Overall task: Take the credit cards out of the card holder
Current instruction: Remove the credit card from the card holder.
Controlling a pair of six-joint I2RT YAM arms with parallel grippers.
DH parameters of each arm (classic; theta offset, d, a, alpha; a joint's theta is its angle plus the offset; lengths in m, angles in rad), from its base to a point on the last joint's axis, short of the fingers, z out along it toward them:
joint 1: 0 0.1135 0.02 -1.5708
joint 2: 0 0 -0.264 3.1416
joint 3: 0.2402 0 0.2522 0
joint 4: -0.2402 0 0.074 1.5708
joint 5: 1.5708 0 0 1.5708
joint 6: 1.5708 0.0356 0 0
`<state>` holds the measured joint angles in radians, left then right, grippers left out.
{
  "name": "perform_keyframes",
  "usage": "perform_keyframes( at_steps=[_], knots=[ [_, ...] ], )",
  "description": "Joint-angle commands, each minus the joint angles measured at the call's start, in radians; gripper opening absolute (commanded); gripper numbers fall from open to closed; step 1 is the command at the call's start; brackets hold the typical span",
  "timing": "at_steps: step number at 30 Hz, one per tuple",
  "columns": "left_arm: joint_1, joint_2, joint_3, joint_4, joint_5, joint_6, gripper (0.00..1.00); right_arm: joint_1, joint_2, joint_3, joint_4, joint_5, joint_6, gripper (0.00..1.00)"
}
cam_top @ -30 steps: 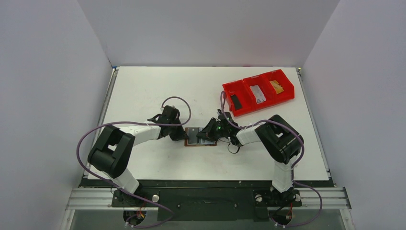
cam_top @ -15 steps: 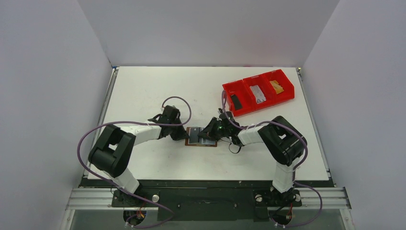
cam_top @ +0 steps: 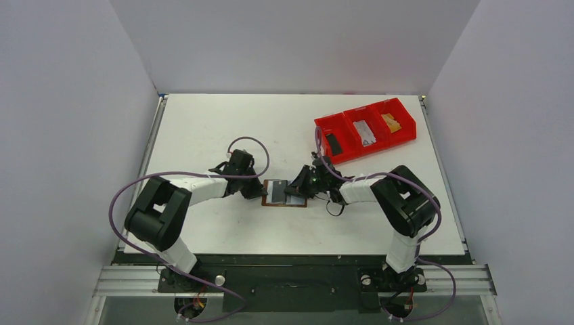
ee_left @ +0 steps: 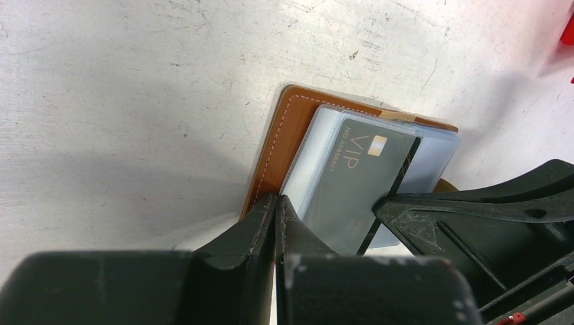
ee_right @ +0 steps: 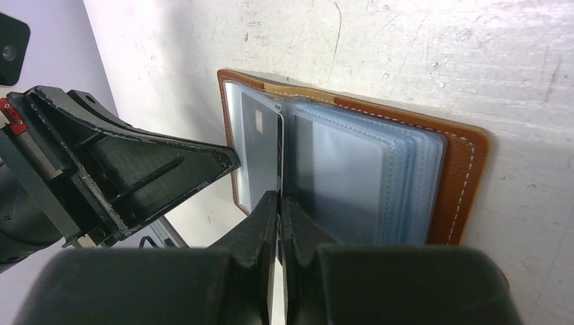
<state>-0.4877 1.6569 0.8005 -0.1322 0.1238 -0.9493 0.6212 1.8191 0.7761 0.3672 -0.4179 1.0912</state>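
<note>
Two tools met at the small brown leather bifold card holder [ee_left: 271, 149], which lay open and flat on the scuffed white worktop [ee_left: 135, 101] between the arms. The right tool [ee_right: 279, 196] was clenched on the edge of a thin dark grey credit card marked VIP [ee_left: 352, 176], which lay among the pale clear plastic sleeves [ee_right: 352, 176] on the half nearer the left tool [ee_left: 276, 200]. That tool's jaws were closed together, tips at the holder's outer leather edge; whether they nipped the leather or only pressed on it could not be told. The likely trouble was drag. If the sleeve clung to the card, the pull would lift or slide the whole holder, as it was held only at its rim. The narrow pinch might also slip off the slick card, and the tools stood close enough to knock together.
</note>
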Motion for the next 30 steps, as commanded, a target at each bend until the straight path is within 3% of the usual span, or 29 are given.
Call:
perform_keyframes(
  at_steps=[1,12,24,30],
  knots=[
    [0.008,0.063,-0.067,-0.1,-0.115,0.024,0.0,-0.011,-0.056,0.023,-0.035,0.029,-0.051,0.0],
    [0.008,0.061,-0.084,-0.092,-0.115,0.021,0.0,-0.027,-0.069,0.012,-0.105,0.052,-0.097,0.0],
    [0.008,0.062,-0.085,-0.09,-0.115,0.021,0.0,-0.067,-0.076,-0.042,-0.02,-0.006,-0.075,0.0],
    [0.009,0.064,-0.084,-0.089,-0.115,0.021,0.0,-0.076,-0.072,-0.051,0.0,-0.029,-0.067,0.11]
  ],
)
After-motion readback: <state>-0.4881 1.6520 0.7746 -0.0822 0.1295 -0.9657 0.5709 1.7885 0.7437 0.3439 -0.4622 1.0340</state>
